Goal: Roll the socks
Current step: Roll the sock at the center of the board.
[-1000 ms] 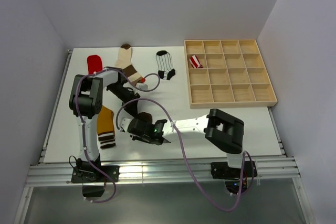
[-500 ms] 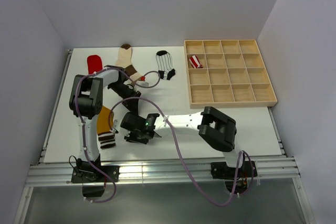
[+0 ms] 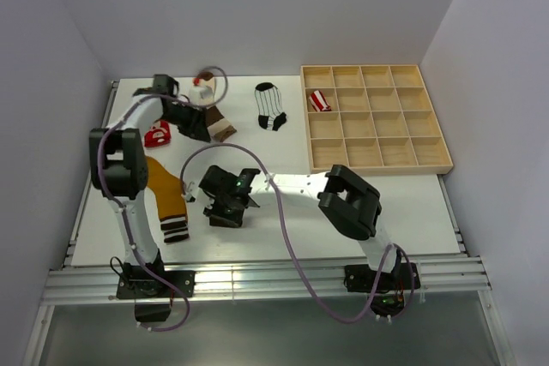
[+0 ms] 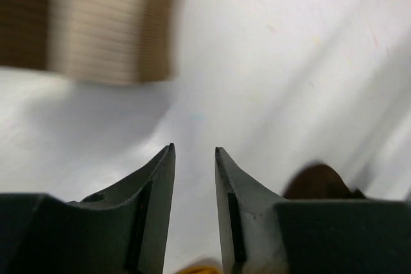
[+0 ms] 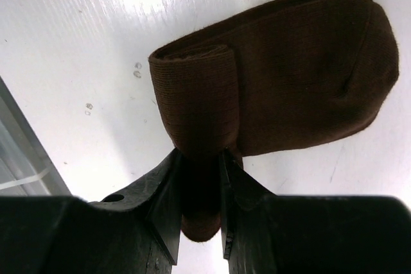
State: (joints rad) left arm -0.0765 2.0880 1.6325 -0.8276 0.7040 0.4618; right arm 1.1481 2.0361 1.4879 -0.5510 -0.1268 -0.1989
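My right gripper [image 5: 198, 152] [image 3: 225, 212] is shut on the rolled end of the dark brown sock [image 5: 302, 75], which lies flat on the white table. My left gripper [image 4: 194, 149] [image 3: 199, 129] is at the back left, low over the table, jaws a little apart with nothing between them. It is beside the cream-and-brown sock [image 3: 208, 92], which is blurred in the left wrist view [image 4: 96, 30]. The red sock [image 3: 156, 135] shows beside the left arm. A mustard sock [image 3: 167, 190] with a striped cuff lies at the front left. The white black-striped sock [image 3: 272, 107] lies at the back centre.
A wooden tray [image 3: 377, 169] with several compartments stands at the right; a rolled red-white striped sock [image 3: 319, 102] sits in one of its back left compartments. Purple cables loop over the table between the arms.
The left arm has swung from the table's middle to the back left, and its jaws have parted a little. The right gripper has stayed nearly in place, still holding the dark brown sock.
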